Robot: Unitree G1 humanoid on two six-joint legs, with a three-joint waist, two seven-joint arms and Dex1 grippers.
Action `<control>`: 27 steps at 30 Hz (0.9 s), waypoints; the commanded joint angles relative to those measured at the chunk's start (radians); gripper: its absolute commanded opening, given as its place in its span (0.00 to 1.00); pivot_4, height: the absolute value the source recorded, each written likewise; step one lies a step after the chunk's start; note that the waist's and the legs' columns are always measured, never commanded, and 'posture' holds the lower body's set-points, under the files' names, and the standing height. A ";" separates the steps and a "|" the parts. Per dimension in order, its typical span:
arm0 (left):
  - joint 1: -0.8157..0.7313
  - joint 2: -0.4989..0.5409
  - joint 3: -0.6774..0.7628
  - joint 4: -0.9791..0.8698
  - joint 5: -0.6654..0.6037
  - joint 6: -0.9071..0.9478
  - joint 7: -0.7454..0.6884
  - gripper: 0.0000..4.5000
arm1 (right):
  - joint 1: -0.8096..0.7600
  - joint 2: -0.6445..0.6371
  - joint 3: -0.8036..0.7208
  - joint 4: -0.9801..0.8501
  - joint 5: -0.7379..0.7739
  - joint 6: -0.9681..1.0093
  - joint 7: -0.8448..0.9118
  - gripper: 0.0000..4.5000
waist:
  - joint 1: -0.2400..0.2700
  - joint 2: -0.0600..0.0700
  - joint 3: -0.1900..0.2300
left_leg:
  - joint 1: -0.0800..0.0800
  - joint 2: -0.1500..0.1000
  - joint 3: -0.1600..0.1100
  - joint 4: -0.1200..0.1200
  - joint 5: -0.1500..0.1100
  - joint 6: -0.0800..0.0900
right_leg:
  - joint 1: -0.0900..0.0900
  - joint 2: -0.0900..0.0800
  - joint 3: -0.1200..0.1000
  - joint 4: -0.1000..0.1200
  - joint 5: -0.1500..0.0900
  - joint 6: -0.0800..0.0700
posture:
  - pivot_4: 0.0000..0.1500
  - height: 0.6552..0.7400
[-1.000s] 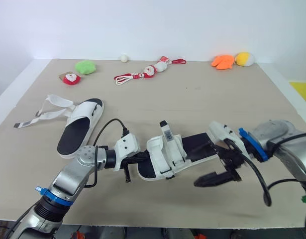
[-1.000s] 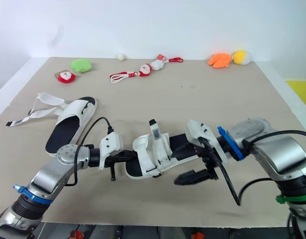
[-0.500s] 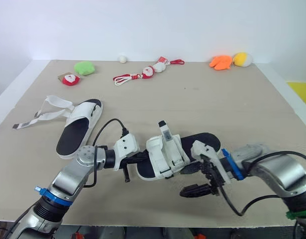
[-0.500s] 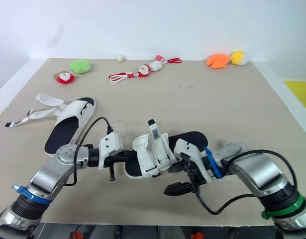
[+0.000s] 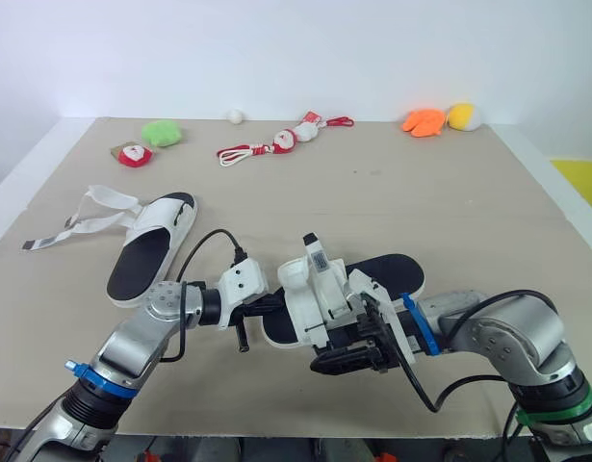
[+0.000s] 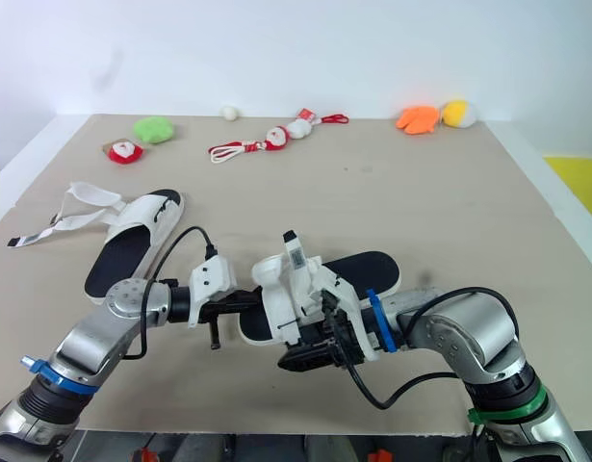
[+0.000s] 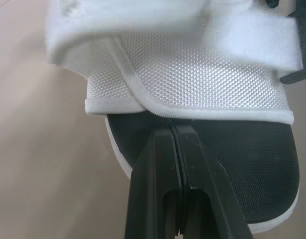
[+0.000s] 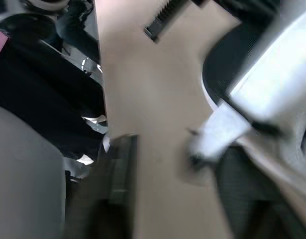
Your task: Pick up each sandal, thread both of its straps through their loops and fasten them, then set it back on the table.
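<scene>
So, left fingers [image 7: 160, 164] are pinched tight on the near sandal [image 5: 387, 274] at its toe end. Right fingers [image 5: 339, 364] are half open beside its straps [image 5: 320, 289], just above the surface [image 5: 469, 212].

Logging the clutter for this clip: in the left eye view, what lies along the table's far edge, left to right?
Green toy → white ball → red cord → orange toy → yellow toy.
</scene>
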 commanded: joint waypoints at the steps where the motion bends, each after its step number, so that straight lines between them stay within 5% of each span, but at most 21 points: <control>1: 0.044 0.010 -0.064 0.047 0.025 0.043 -0.020 0.00 | -0.025 0.009 -0.032 -0.027 0.046 0.014 -0.024 0.10 | 0.000 0.000 0.000 | 0.000 0.000 0.000 0.000 0.000 0.000 | 0.000 0.000 0.000 0.000 0.000 0.000 | 1.00 1.00; 2: 0.044 0.010 -0.064 0.047 0.025 0.043 -0.019 0.00 | -0.028 0.009 -0.032 -0.025 0.050 0.017 -0.028 0.01 | 0.000 0.000 0.000 | 0.000 -0.001 0.000 -0.001 0.000 0.000 | 0.000 0.000 0.000 0.000 -0.001 0.000 | 1.00 1.00; 6: 0.048 0.009 -0.063 0.045 0.026 0.043 -0.017 0.00 | -0.033 -0.011 -0.022 -0.024 0.059 0.025 -0.024 0.01 | 0.000 0.000 0.000 | 0.000 -0.001 -0.001 -0.002 0.000 0.000 | 0.000 0.000 0.000 0.000 -0.001 0.000 | 1.00 1.00; 15: 0.052 0.006 -0.062 0.043 0.026 0.045 -0.012 0.00 | 0.094 -0.283 0.145 -0.085 0.005 -0.043 0.132 0.01 | 0.003 0.000 -0.001 | 0.000 -0.002 -0.002 -0.002 -0.001 0.002 | 0.000 -0.002 0.000 0.000 -0.004 0.000 | 1.00 1.00; 22: 0.051 0.002 -0.064 0.045 0.027 0.046 -0.012 0.00 | 0.110 -0.273 0.143 -0.075 -0.075 -0.232 0.153 0.01 | 0.003 0.002 -0.003 | 0.000 -0.003 -0.002 -0.001 -0.002 0.002 | 0.001 -0.002 -0.001 0.000 -0.004 0.001 | 1.00 1.00; 27: 0.057 0.006 -0.062 0.035 0.024 0.052 -0.012 0.00 | 0.150 -0.345 0.071 -0.110 -0.103 -0.407 0.277 0.46 | 0.004 0.003 -0.002 | 0.000 -0.003 -0.002 -0.001 -0.002 0.002 | 0.000 -0.002 -0.001 0.000 -0.004 0.001 | 1.00 1.00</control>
